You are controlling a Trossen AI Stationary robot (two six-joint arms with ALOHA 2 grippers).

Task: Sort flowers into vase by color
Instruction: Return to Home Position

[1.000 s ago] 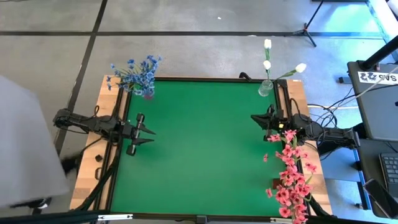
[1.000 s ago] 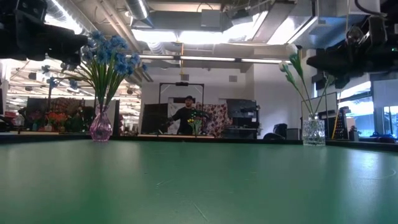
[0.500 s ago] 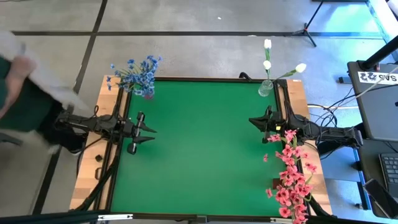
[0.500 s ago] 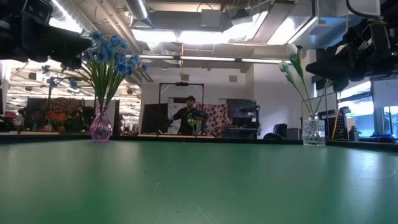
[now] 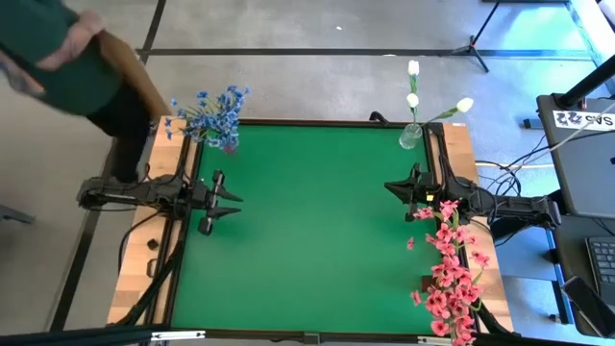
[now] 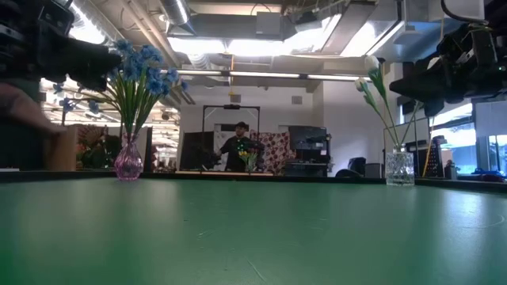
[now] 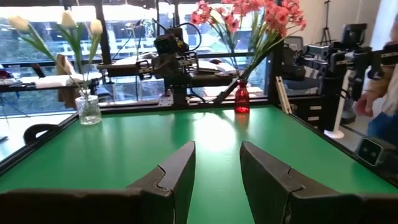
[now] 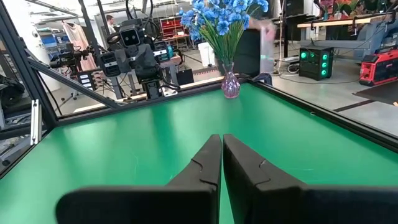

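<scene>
The blue flowers [image 5: 209, 113] stand in a pink vase [image 6: 128, 162] at the table's far left corner. The white buds [image 5: 413, 96] stand in a clear vase [image 6: 400, 168] at the far right corner. The pink flowers [image 5: 449, 274] stand in a red vase [image 7: 242, 99] by the right edge, toward the near corner. My left gripper [image 5: 233, 205] hovers open over the left side of the green mat. My right gripper [image 5: 387, 187] hovers shut over the right side, between the clear and red vases. Both face each other across the mat.
The green mat [image 5: 307, 240] between the grippers is bare. A person [image 5: 67, 58] stands just off the table's far left corner, close to the blue flowers. Another person [image 6: 238, 146] shows far off in the room. Cables and a desk lie past the right edge.
The person at the table's left side has walked from the near left toward the far left corner. My right gripper has barely moved. Flowers and vases have stayed put.
</scene>
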